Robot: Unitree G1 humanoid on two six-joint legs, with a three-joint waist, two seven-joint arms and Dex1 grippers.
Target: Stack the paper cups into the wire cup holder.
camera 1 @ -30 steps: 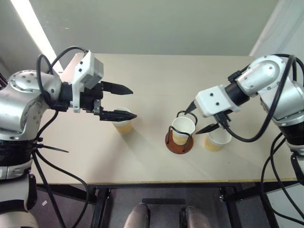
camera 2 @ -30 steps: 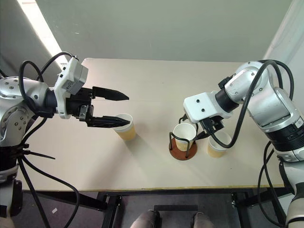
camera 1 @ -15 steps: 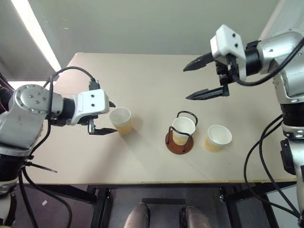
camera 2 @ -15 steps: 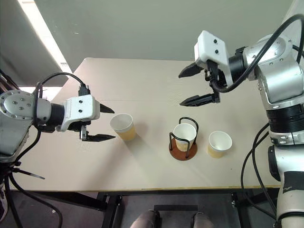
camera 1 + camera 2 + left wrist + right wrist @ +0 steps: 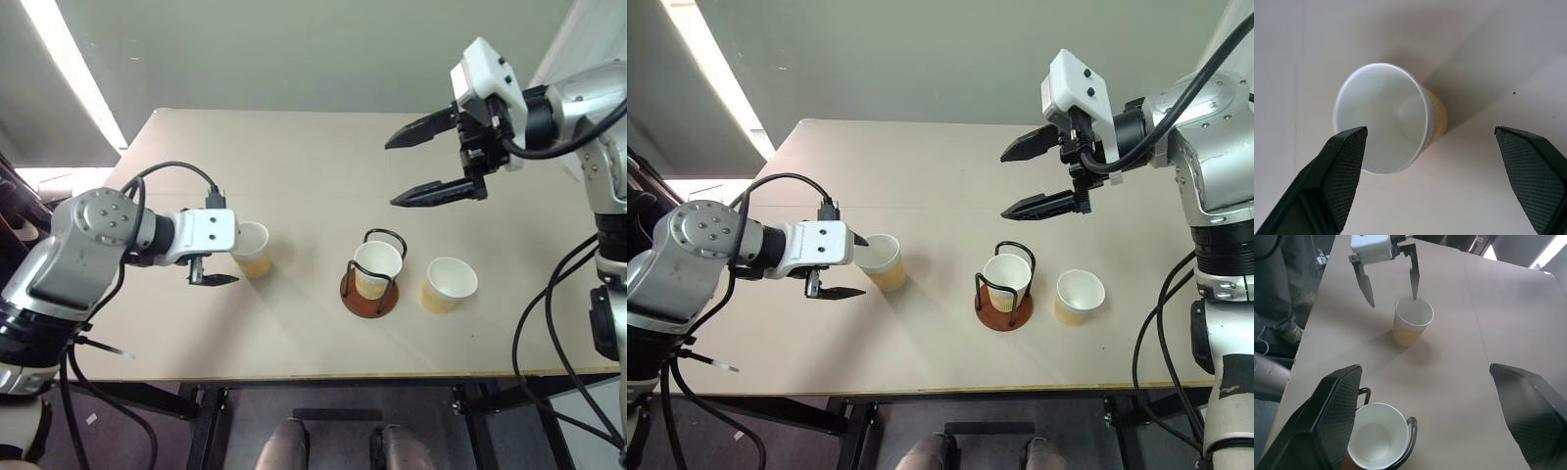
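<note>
The wire cup holder (image 5: 370, 279) now carries one paper cup (image 5: 377, 264). The right gripper (image 5: 438, 161) has let go and lifted well above and behind the holder, fingers spread and empty. The left gripper (image 5: 844, 264) has dropped toward the table (image 5: 313, 166), released wide, flanking the loose cup left of the holder (image 5: 251, 247) without touching it. A third cup (image 5: 449, 283) stands just right of the holder. Likely next: close on the left cup.
</note>
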